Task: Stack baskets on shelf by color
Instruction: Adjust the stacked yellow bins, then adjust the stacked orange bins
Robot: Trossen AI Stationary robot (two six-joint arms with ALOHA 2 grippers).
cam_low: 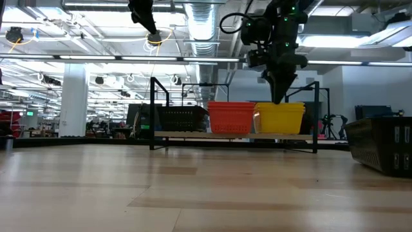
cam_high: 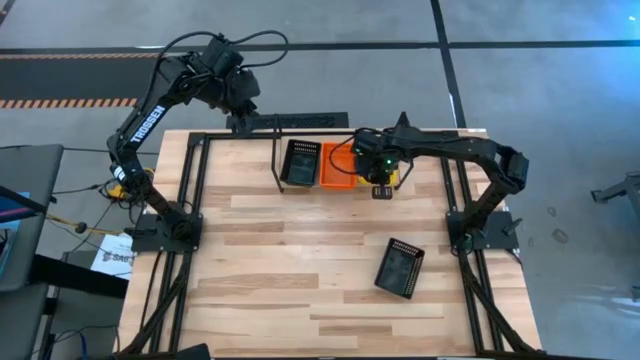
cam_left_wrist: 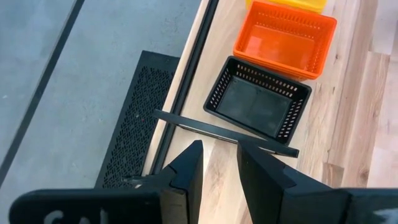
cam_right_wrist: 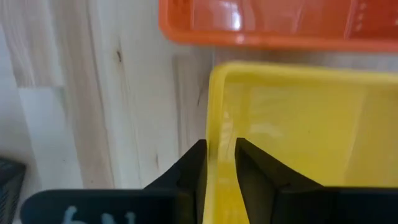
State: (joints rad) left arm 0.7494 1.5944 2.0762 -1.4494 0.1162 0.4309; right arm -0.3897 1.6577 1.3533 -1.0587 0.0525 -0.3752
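The right gripper [cam_right_wrist: 217, 163] is opening around the side wall of a yellow rectangular plastic mesh basket [cam_right_wrist: 298, 137], one dark finger inside the wall and one outside. In the low view this gripper [cam_low: 280, 96] points straight down onto the yellow basket's [cam_low: 280, 118] upper edge, and the basket sits at the end of the low thin black metal-rod shelf [cam_low: 154, 109].

Just beside the yellow basket, on the side away from the right arm's base, stands a red-orange plastic mesh basket [cam_high: 340, 166], touching or nearly touching it. Next past that one is a black plastic mesh basket [cam_high: 300, 164], so the three stand in a row along the shelf [cam_high: 276, 160] at the far edge of the wooden table [cam_high: 300, 270].

Well apart from the right gripper [cam_high: 382, 176], toward the near side of the table, another black mesh basket [cam_high: 400, 268] lies alone at an angle on the boards.

Farthest off, the left gripper [cam_high: 238, 92] hangs raised beyond the table's back edge, above the black-basket end of the shelf. Its fingers [cam_left_wrist: 186, 177] are released, with a narrow gap between them and nothing held.
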